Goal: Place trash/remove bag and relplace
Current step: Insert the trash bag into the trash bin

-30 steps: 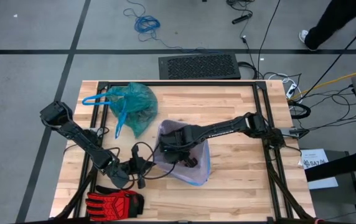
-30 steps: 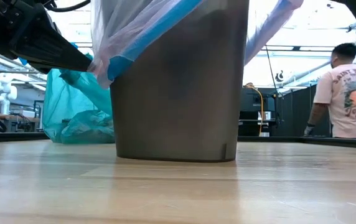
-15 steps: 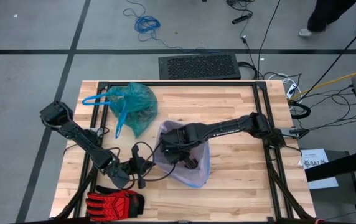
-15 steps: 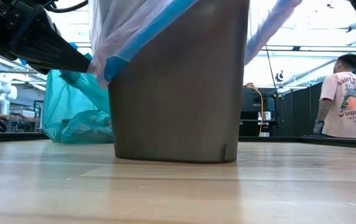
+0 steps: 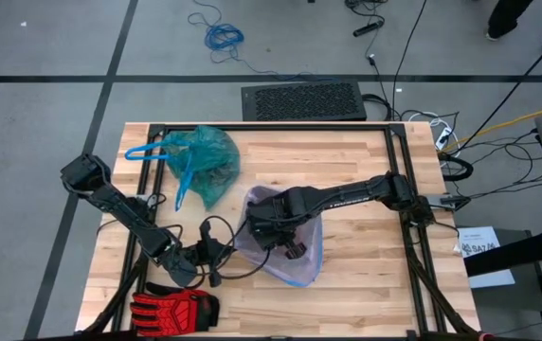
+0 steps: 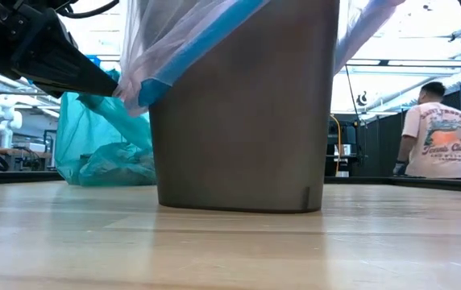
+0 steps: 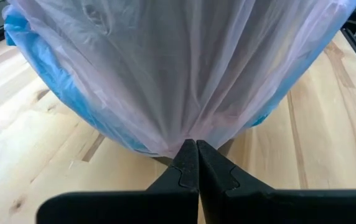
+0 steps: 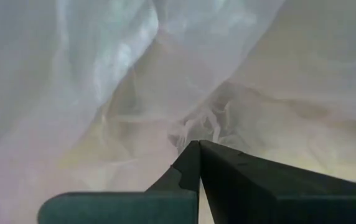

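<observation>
— Two bags sit on the tabletop [image 5: 366, 275]; which one has shifted?

— Only the lilac liner [image 5: 301, 258], along with the grey bin [image 6: 242, 121] it lines. Against the view of a second ago, the bin stands a little further toward the table's right edge, and the right arm, reaching down into it, has slid the same way. My guess is that the fresh liner is being pressed and seated into the bin, so the replacing step looks nearly finished.

— And the old teal bag [image 5: 201, 164]?

— Unmoved, bunched near the far left corner with its blue drawstring loops trailing out, well apart from both arms.

— What about the pincers?

— Left gripper [image 7: 196, 157] is fully closed, pinching a fold of the lilac liner's skirt just outside the bin's left wall. Right gripper [image 8: 198, 154] is closed too, deep inside the liner, tips against the plastic; I cannot tell whether it grips any.

— Any trash?

— None visible loose.
</observation>
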Robot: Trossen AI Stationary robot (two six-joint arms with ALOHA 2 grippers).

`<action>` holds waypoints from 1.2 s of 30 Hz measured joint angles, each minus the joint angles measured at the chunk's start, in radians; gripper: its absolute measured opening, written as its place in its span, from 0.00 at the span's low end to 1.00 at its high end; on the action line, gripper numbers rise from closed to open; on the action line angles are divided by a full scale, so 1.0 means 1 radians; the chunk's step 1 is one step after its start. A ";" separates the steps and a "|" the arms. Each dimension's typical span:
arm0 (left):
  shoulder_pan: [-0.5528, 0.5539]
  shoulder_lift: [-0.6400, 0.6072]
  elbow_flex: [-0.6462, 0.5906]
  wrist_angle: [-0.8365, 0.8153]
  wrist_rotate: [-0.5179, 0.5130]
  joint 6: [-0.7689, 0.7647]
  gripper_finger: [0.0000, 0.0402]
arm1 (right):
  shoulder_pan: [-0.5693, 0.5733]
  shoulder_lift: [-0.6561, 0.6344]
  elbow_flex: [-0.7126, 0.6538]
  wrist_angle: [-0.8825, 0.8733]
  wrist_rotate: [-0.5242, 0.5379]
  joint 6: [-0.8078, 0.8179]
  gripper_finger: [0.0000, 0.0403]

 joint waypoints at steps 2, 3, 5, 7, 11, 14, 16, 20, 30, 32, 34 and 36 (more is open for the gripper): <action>0.000 0.000 0.000 0.000 0.000 0.000 0.00 | 0.000 -0.001 0.016 0.001 -0.001 0.005 0.00; 0.000 0.000 0.000 0.000 0.000 0.000 0.00 | -0.001 -0.001 0.018 0.005 -0.001 0.009 0.00; 0.000 0.000 0.000 0.000 0.000 0.000 0.00 | -0.006 0.004 0.017 0.014 -0.001 0.016 0.00; 0.000 0.000 0.000 0.000 0.000 -0.001 0.00 | -0.014 0.017 0.003 0.036 -0.002 0.016 0.00; 0.000 0.000 0.000 0.000 0.001 -0.003 0.00 | -0.019 0.055 -0.057 0.067 -0.001 0.009 0.00; 0.000 0.000 0.000 0.000 0.001 -0.003 0.00 | -0.018 0.057 -0.120 0.138 -0.004 0.003 0.00; 0.000 0.000 0.000 -0.001 0.001 -0.002 0.00 | -0.016 0.057 -0.157 0.183 -0.006 0.010 0.00; 0.000 0.000 0.000 -0.002 0.002 -0.002 0.00 | -0.014 0.055 -0.208 0.245 -0.009 0.020 0.00; 0.000 0.000 0.000 -0.003 0.002 0.000 0.00 | -0.018 0.053 -0.332 0.368 -0.009 0.026 0.00; 0.000 0.000 0.000 -0.003 0.002 0.000 0.00 | -0.021 0.052 -0.348 0.377 -0.009 0.027 0.00; 0.000 0.000 0.000 -0.003 0.002 0.000 0.00 | -0.024 0.052 -0.358 0.385 -0.008 0.029 0.00; 0.000 0.000 0.000 -0.003 0.002 0.000 0.00 | -0.026 0.052 -0.359 0.385 -0.006 0.031 0.00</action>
